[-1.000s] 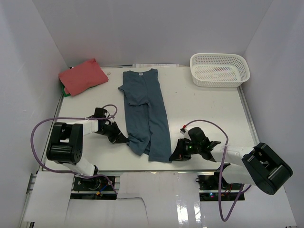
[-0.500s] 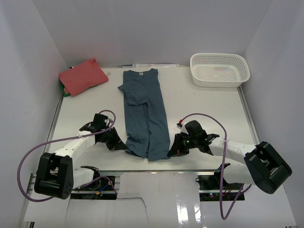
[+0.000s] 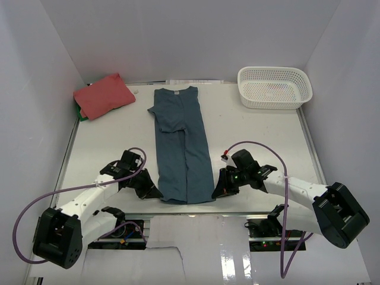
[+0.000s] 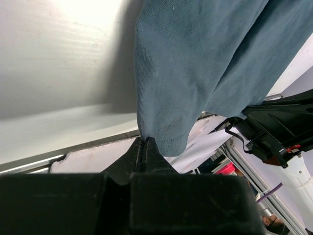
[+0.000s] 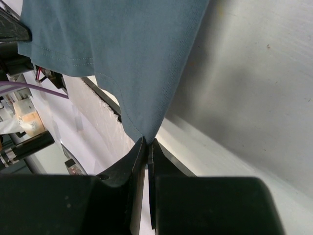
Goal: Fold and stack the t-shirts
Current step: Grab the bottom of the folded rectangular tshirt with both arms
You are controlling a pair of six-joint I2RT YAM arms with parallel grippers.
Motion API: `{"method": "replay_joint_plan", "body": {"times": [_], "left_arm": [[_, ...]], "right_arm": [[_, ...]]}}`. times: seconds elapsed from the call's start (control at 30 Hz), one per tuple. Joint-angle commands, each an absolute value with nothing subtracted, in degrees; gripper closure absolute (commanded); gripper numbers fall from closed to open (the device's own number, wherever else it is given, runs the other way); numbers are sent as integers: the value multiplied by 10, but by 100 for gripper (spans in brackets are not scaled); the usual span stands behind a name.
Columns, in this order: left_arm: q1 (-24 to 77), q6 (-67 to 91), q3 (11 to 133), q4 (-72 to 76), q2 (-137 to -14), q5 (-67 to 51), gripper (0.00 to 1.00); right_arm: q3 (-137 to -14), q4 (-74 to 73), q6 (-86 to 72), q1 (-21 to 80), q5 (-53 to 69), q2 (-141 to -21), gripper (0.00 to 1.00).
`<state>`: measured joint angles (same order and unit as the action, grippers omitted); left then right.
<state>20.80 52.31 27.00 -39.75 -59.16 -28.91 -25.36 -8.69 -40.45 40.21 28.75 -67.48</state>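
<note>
The teal-blue t-shirt point(image 3: 181, 142) lies lengthwise down the middle of the table, folded narrow, its collar at the far end. My left gripper point(image 3: 155, 194) is shut on the near left corner of its hem, and the blue cloth point(image 4: 195, 68) runs up from the pinched jaws point(image 4: 143, 141). My right gripper point(image 3: 215, 193) is shut on the near right hem corner, where the same t-shirt point(image 5: 122, 49) rises from the closed fingertips point(image 5: 147, 142). Both corners are lifted slightly near the table's front edge. A coral-red t-shirt point(image 3: 104, 95) lies folded at the far left.
A white lattice basket point(image 3: 274, 87) stands at the far right. A green cloth edge point(image 3: 81, 116) peeks from under the red t-shirt. White walls enclose the table point(image 3: 267, 142) on three sides. Purple cables loop beside both arms.
The left gripper has pulled its hem corner toward the near edge, straightening the bunched bottom of the teal t-shirt. The left arm has swung forward.
</note>
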Motion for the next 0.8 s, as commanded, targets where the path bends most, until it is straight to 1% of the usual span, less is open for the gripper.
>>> {"method": "replay_joint_plan", "body": {"times": [0.0,0.23,0.5,0.77], "left_arm": [[213,548,282,-426,-567,-287,100],[213,539,318,-468,-557,-264,100],[213,560,333,-462,-565,-256,100],[209,570,429,-475,-598,-236,100]], "right_arm": [[-286,-123,-387,405,301,-663,92],[-315,-136,-372,405,309,-674,92],[-366,-153,-349,400,308,-697,92],[-434,-194,-314,370,319,-725,92]]}}
